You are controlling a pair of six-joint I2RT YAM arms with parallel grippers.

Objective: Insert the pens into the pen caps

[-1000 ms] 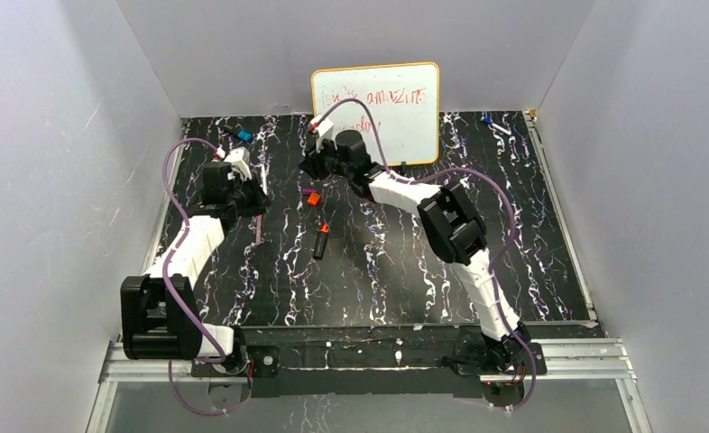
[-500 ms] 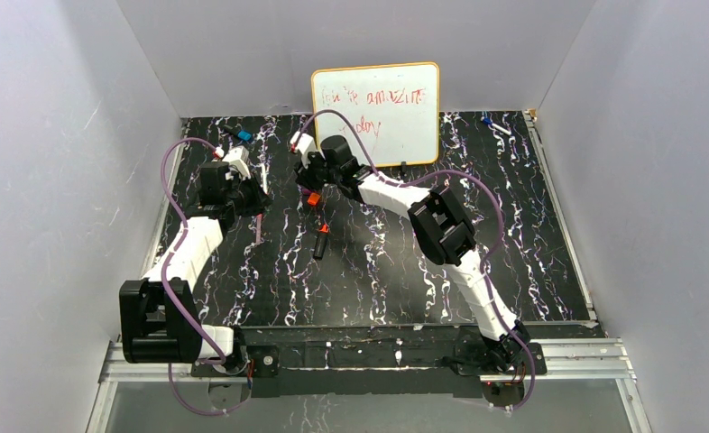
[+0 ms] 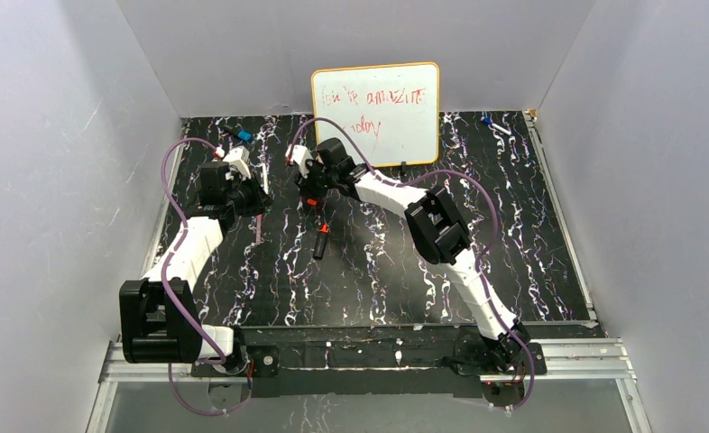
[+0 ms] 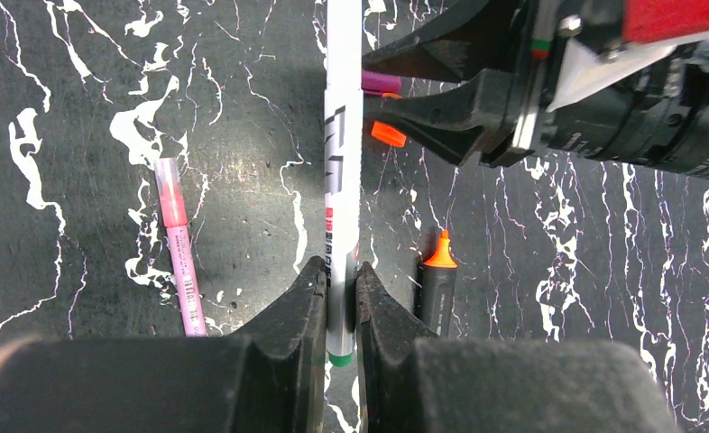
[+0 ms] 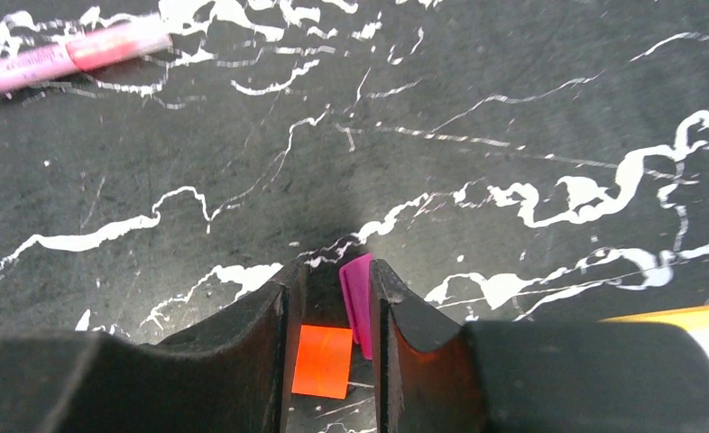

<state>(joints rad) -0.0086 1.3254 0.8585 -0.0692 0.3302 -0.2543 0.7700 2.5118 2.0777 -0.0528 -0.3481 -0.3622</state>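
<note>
My left gripper (image 4: 340, 280) is shut on a slim white pen (image 4: 343, 180) with a green end, and the pen points away toward the back wall. My right gripper (image 5: 330, 275) is low over the table and open. Its fingers straddle two pen caps lying there: an orange cap (image 5: 322, 361) and a purple cap (image 5: 358, 298) that rests against the right finger. In the left wrist view the purple cap (image 4: 380, 84) and the orange cap (image 4: 388, 134) sit just right of the held pen. A pink pen (image 4: 178, 244) and a black pen with an orange end (image 4: 436, 284) lie on the table.
A whiteboard (image 3: 375, 113) with red writing leans against the back wall. Blue-tipped pens lie at the back left (image 3: 243, 135) and the back right (image 3: 491, 122). White walls close in the dark marbled table (image 3: 387, 271) on three sides.
The right gripper has come down over the orange and purple caps. The left arm and its pen have stayed put.
</note>
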